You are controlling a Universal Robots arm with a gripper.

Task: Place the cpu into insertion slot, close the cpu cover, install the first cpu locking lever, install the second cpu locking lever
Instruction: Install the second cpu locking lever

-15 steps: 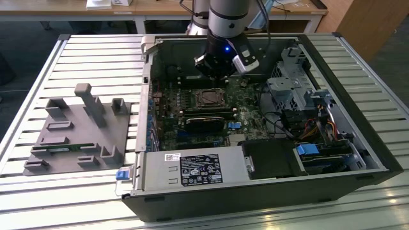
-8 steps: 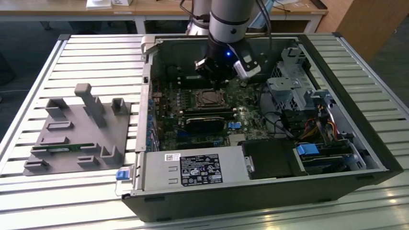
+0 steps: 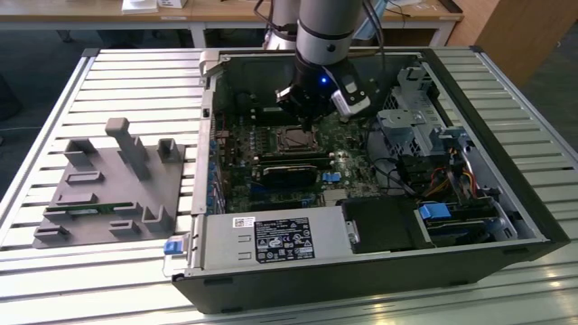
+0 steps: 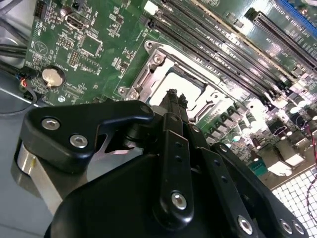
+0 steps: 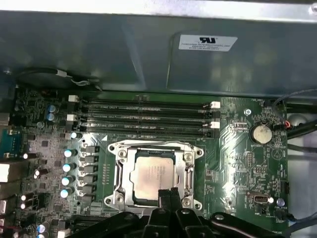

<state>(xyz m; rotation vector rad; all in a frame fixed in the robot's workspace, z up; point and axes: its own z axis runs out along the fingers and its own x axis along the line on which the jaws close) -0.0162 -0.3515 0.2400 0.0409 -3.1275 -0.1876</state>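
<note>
The cpu (image 5: 154,174) sits flat in the insertion slot (image 5: 120,174), silvery-grey top up. The cpu cover (image 5: 188,171) lies down around it, framing the chip. Socket is on the green motherboard (image 5: 242,148) inside the open computer case (image 3: 505,203), beside the memory slots (image 5: 143,116). Arm comes down vertically into the case; gripper (image 5: 169,194) hovers just over the socket's edge, fingertips (image 5: 164,195) pressed together, holding nothing. Grey fixture tray (image 3: 108,189) sits outside the case at the exterior view's left.
</note>
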